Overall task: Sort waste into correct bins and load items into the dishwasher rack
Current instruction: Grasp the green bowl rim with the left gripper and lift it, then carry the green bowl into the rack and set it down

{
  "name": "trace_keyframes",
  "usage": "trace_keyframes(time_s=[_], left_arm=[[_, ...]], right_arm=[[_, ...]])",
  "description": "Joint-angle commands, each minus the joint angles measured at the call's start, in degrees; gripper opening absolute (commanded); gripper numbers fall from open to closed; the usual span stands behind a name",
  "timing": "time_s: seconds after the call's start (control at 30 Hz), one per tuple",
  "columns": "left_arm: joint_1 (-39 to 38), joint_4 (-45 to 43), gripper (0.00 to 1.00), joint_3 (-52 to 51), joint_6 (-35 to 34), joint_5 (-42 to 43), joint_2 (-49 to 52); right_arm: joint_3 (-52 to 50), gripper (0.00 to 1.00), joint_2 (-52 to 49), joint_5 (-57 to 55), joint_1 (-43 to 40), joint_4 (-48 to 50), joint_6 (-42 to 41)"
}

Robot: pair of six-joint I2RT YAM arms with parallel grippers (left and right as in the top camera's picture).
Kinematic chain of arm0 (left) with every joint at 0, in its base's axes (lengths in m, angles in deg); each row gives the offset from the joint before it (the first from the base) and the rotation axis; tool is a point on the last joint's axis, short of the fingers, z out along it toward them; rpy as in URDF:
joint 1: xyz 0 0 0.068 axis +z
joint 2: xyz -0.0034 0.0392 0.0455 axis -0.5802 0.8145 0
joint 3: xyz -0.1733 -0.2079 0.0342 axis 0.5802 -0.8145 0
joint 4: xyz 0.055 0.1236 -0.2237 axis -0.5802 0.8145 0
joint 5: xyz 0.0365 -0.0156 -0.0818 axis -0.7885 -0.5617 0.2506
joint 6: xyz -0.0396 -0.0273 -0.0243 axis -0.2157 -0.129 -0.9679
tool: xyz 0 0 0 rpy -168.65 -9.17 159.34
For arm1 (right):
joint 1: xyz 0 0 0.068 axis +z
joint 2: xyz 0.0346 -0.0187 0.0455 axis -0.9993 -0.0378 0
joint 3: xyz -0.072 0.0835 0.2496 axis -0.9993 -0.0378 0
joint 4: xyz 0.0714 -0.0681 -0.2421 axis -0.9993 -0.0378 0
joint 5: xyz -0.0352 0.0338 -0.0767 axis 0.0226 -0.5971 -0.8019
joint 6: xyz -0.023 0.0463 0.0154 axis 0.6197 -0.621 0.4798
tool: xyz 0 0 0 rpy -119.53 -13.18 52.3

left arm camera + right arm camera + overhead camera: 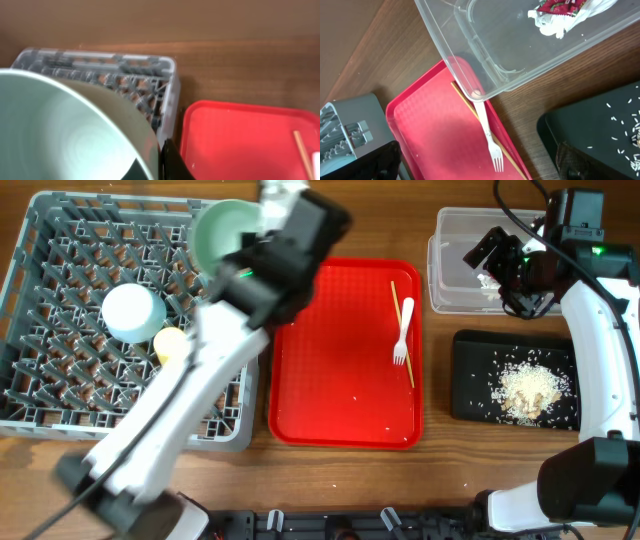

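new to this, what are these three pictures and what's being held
Two robot arms work at a table. One picture looks down from above; the other two come from wrist cameras. The left arm has its jaws shut on a green bowl over the rack, holding a white bowl and yellow cup. The right arm holds its jaws open over a clear tub with a wrapper and tissue. A red tray carries a fork and one chopstick; rice lies on a black tray.
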Motion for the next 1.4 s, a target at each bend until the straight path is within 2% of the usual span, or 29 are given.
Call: trace_keyframes(time_s=[0.0, 0.17, 0.33, 0.47, 0.53, 0.63, 0.77, 0.87, 1.1, 1.2, 1.37], left_arm=[[7.1, 5.9, 0.04, 0.0, -13.7, 9.5, -9.9], [22.7, 13.8, 0.04, 0.0, -19.6, 27.5, -14.3], [38.0, 16.6, 0.04, 0.0, -19.5, 46.3, -11.6], [47.4, 18.1, 0.04, -0.3, -19.1, 55.2, -9.3], [52.1, 17.8, 0.04, -2.4, -15.6, 61.7, -8.2], [56.6, 15.8, 0.04, -8.6, -12.4, 67.8, -7.5], [62.9, 8.5, 0.04, -17.2, -11.4, 75.7, -7.5], [66.4, 2.4, 0.04, -21.2, -6.9, 83.9, -7.5], [69.5, -7.3, 0.04, -32.0, -7.0, 91.1, -7.2], [69.7, -16.1, 0.04, -38.5, -7.3, 96.2, -7.2], [71.3, -16.8, 0.04, -41.0, -7.5, 96.1, -7.2]], right_arm=[[-0.4, 1.00, -0.2, -0.7, 0.2, 0.2, -0.7], [-0.4, 1.00, -0.2, -0.7, 0.2, 0.2, -0.7], [-0.4, 1.00, -0.2, -0.7, 0.2, 0.2, -0.7], [-0.4, 1.00, -0.2, -0.7, 0.2, 0.2, -0.7], [-0.4, 1.00, -0.2, -0.7, 0.2, 0.2, -0.7], [-0.4, 1.00, -0.2, -0.7, 0.2, 0.2, -0.7], [-0.4, 1.00, -0.2, -0.7, 0.2, 0.2, -0.7], [-0.4, 1.00, -0.2, -0.7, 0.2, 0.2, -0.7], [-0.4, 1.00, -0.2, -0.7, 0.2, 0.2, -0.7], [-0.4, 1.00, -0.2, -0.7, 0.2, 0.2, -0.7], [-0.4, 1.00, -0.2, -0.7, 0.2, 0.2, -0.7]])
